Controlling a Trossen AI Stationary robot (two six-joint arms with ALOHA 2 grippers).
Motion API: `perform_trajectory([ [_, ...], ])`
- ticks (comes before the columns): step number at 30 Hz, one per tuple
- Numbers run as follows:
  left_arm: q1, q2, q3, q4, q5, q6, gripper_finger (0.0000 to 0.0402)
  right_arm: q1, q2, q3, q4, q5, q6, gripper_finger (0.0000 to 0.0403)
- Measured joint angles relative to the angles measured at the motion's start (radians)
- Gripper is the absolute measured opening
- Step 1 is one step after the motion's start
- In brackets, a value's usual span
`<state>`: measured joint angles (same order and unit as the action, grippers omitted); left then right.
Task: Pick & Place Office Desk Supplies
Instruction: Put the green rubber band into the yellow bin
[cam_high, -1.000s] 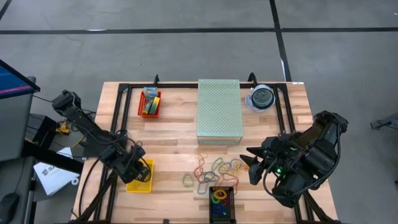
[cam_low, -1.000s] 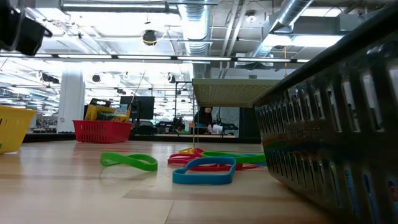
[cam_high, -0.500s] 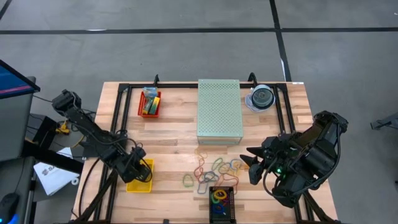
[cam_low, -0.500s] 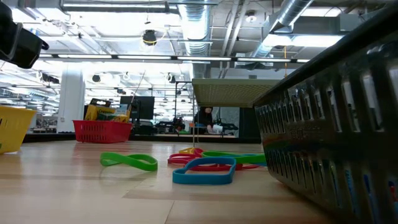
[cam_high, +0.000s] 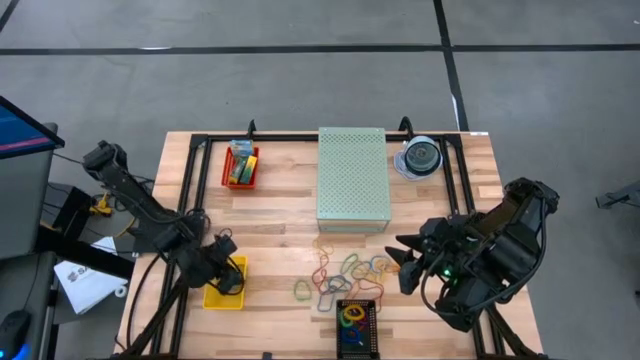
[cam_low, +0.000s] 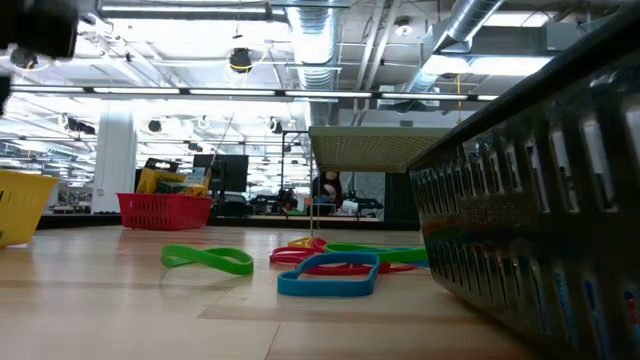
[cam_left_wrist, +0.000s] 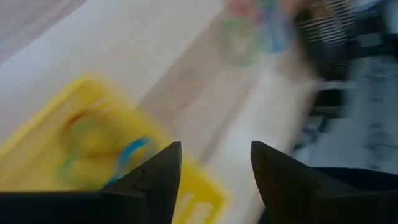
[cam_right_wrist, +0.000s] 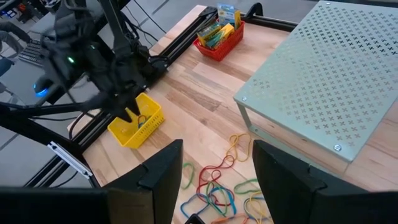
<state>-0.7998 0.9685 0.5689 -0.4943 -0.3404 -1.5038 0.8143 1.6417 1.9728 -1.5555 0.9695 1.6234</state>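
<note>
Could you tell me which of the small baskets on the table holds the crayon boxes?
The red basket at the table's far left; the yellow basket holds only rubber bands.

My high camera looks straight down on the whole table (cam_high: 270, 215) and both arms. The low one sits at tabletop height close to the loops (cam_low: 327, 275), facing level across into the room. My left wrist camera is close above the yellow bin (cam_left_wrist: 93, 149), looking down between its fingers. The right wrist camera looks across the table from farther off, catching that same bin (cam_right_wrist: 137, 124), the loops, and the green box (cam_right_wrist: 323, 81)
</note>
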Motion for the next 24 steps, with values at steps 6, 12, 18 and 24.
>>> perform_trajectory([
  [6,0.085,-0.065,0.031,0.316,0.006,0.358,0.0164,-0.006,0.000,0.000,0.000,0.000,0.000,0.0191],
  [12,0.271,0.058,0.124,0.421,0.172,0.666,0.0144,-0.006,0.000,0.000,0.001,0.000,0.000,0.0191],
  [18,0.428,0.289,0.288,0.398,0.350,0.974,0.0143,-0.005,0.000,0.000,0.027,0.001,0.000,0.0191],
  [24,0.462,0.485,0.434,0.269,0.423,1.242,0.0143,-0.005,0.000,0.000,0.038,0.002,0.000,0.0191],
])
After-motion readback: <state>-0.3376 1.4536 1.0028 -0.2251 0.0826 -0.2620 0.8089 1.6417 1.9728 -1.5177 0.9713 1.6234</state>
